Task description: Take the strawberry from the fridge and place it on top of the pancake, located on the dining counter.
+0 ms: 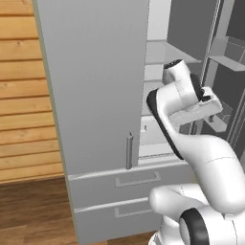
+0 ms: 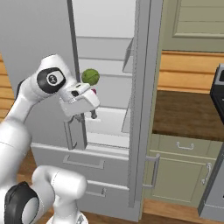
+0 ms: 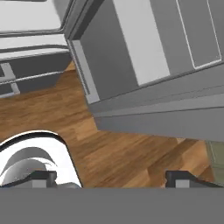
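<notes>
The fridge [image 2: 105,65] stood with its right door [image 2: 140,109] swung open, its edge at 3 o'clock of the gripper [image 2: 87,114]. The gripper hung wide and empty before the pale shelves, its dark fingertips [image 3: 179,178] well apart over the wooden floor [image 3: 131,153]. The strawberry [image 2: 93,91] sat on a shelf just behind the hand, at 5 o'clock of the round green fruit [image 2: 90,76]. The left door [image 1: 91,81] stayed shut.
</notes>
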